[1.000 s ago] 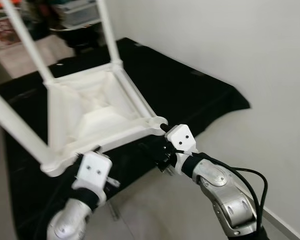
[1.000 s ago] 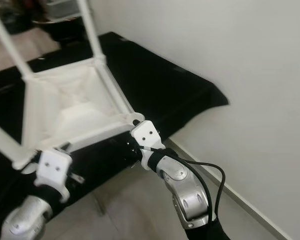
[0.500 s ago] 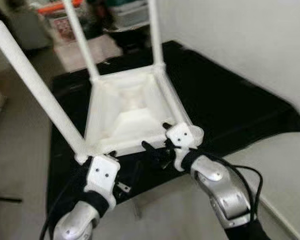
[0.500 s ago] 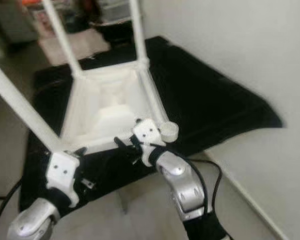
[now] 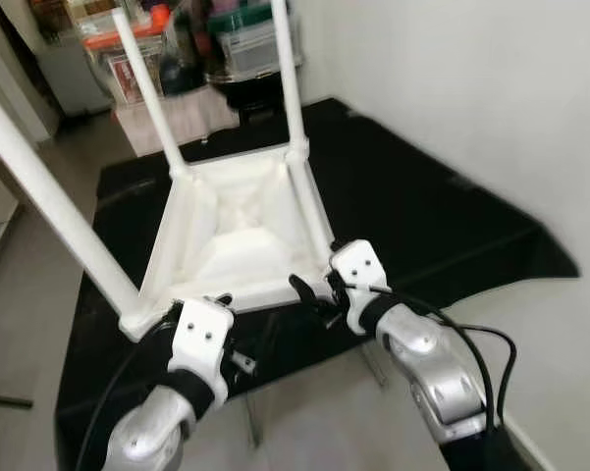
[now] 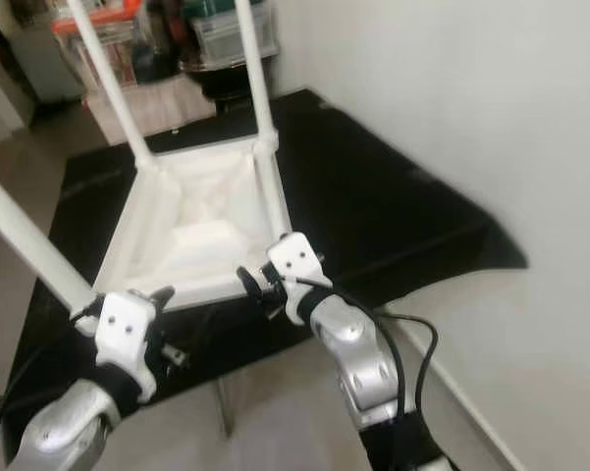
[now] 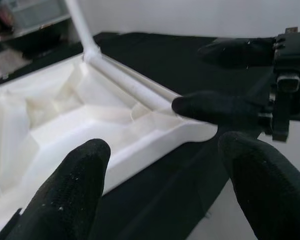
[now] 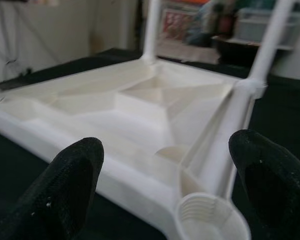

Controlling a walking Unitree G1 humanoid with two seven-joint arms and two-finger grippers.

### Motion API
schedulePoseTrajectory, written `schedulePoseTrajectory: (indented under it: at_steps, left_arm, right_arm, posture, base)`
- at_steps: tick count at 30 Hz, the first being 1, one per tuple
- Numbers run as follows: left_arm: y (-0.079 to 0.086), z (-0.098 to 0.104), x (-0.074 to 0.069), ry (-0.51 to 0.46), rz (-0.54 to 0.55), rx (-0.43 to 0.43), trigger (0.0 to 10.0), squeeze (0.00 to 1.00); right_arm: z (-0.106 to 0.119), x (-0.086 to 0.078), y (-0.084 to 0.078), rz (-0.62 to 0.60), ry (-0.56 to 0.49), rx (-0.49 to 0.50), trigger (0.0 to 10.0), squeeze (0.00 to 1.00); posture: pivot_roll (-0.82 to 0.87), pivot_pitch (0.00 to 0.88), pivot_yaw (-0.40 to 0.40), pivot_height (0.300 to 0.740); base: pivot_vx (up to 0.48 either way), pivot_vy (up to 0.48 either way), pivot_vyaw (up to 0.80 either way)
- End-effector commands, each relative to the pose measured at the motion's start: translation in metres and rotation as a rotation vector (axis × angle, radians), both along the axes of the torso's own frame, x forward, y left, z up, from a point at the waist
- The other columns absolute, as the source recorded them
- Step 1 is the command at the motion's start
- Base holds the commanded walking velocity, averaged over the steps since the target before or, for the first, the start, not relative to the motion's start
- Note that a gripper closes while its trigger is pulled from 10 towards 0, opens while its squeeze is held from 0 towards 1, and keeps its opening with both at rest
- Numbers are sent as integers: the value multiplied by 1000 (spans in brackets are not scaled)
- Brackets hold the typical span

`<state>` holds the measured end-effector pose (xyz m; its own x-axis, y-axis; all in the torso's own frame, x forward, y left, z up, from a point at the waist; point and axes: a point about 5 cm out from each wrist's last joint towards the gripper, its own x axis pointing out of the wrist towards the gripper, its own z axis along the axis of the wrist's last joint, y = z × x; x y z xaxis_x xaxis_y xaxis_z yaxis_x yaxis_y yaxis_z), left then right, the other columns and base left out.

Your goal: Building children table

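On a low worktop (image 5: 452, 216) draped in black cloth, set against a plain white wall (image 5: 471, 88), we found the white plastic children's table (image 5: 238, 235) lying upside down, its ribbed underside facing up. Three white legs (image 5: 284, 69) stood up from its corners, while the near right corner carried only an empty threaded socket (image 8: 209, 220). The cloth hung over the worktop's near edge, and a pale tiled floor (image 5: 20, 294) ran along the left side and in front of it. At the far end of the room we saw clutter that was partly blurred: clear storage bins (image 5: 241, 44), one with a red lid (image 5: 118, 34), and a dark round pot or bowl (image 6: 221, 78) just beyond the worktop's far edge. Our left tool (image 5: 182, 312) sat at the near left corner of the upturned table, its black fingers (image 7: 75, 195) spread wide with the table's rim between them, not closed on anything. Our right tool (image 5: 314, 291) was at the near right corner, its fingers (image 8: 70, 175) likewise wide apart on either side of the empty socket, and from the left wrist camera we could see them reaching in beside that corner.
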<state>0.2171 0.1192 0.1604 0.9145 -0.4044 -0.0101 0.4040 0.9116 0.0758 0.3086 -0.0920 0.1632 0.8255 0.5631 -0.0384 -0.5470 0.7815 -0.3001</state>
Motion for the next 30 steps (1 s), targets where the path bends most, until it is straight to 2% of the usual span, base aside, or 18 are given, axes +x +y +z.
schedulePoseTrajectory:
  at_steps: [1, 12, 13, 17, 23, 30]
  left_arm:
    - [8, -4, 2, 16, 41, 26, 10000, 0]
    - [18, -3, 9, 8, 96, 23, 10000, 0]
    - [18, -3, 9, 7, 98, 23, 10000, 0]
    - [17, -3, 8, 14, 67, 11, 10000, 0]
    - [16, -3, 9, 16, 56, -2, 10000, 0]
    - [15, -4, 9, 23, 34, -6, 10000, 0]
  right_arm:
    - [-1, -3, 11, 57, -5, -11, 10000, 0]
    - [2, 0, 12, 55, -1, 1, 10000, 0]
    - [3, 2, 11, 28, 0, 16, 10000, 0]
    - [7, 12, 5, -72, -7, 29, 10000, 0]
    - [12, 11, 5, -40, -11, 55, 10000, 0]
    - [15, 16, 2, -102, -42, 50, 10000, 0]
  posture:
    - [-58, 83, 101, 740]
    - [-54, 85, 106, 740]
    - [-54, 86, 107, 740]
    - [-54, 85, 111, 740]
    - [-57, 83, 111, 740]
    - [-59, 78, 114, 740]
  base:
    - [0, 0, 800]
    - [0, 0, 800]
    - [0, 0, 800]
    - [72, 0, 0]
    - [323, 0, 133]
    - [352, 0, 0]
